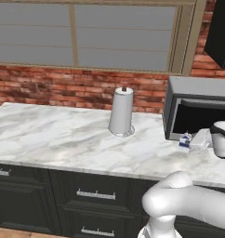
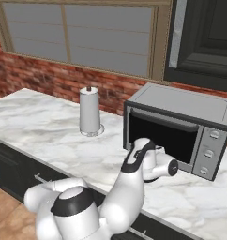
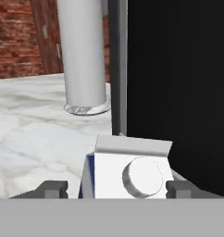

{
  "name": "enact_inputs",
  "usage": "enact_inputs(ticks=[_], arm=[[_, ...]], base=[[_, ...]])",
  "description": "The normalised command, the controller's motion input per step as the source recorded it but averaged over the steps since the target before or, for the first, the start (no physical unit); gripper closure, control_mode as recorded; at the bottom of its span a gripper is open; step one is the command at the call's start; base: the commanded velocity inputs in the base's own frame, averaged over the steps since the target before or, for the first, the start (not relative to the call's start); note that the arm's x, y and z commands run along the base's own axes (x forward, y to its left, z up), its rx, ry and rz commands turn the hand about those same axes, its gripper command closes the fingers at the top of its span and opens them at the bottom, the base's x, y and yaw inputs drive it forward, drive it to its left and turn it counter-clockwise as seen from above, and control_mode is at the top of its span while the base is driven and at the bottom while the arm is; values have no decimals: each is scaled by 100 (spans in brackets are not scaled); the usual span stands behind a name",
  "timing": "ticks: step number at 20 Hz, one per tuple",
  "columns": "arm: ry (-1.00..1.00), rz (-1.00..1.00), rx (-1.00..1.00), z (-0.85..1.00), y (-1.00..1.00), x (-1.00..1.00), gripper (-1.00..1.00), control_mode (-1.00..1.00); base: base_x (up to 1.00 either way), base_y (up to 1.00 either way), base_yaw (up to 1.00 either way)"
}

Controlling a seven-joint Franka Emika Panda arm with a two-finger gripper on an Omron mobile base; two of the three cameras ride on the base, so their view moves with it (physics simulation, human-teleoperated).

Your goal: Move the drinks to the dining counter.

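We see the blue carton [image 3: 127,178] standing on the marble surface [image 1: 63,139] just in front of the microwave [image 2: 181,126], its white top with a round cap facing the hand camera. The carton sits between the jaws, one dark fingertip [image 3: 51,189] on each side; they stand apart, and we cannot tell whether they touch it. The gripper [image 1: 198,142] reaches low along the surface toward the microwave's dark door. Beyond the microwave's left side stands the paper towel roll [image 1: 121,111].
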Motion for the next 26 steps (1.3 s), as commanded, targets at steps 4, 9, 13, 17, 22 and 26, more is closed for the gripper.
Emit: enact_inputs(ticks=[4, 9, 13, 17, 22, 26], arm=[[-5, 0, 0, -3, 0, -3, 100, -100], [-23, 0, 0, 6, 12, -45, 100, -100], [-28, 4, 0, 42, 20, -66, 100, -100], [-28, 14, -1, 68, 38, -88, 100, -100], [-20, 22, -3, 53, 64, -99, 100, -100], [-16, 22, -9, 33, 69, -90, 100, -100]], base=[[0, 0, 0], [0, 0, 0], [0, 0, 0], [0, 0, 0], [0, 0, 0], [0, 0, 0]])
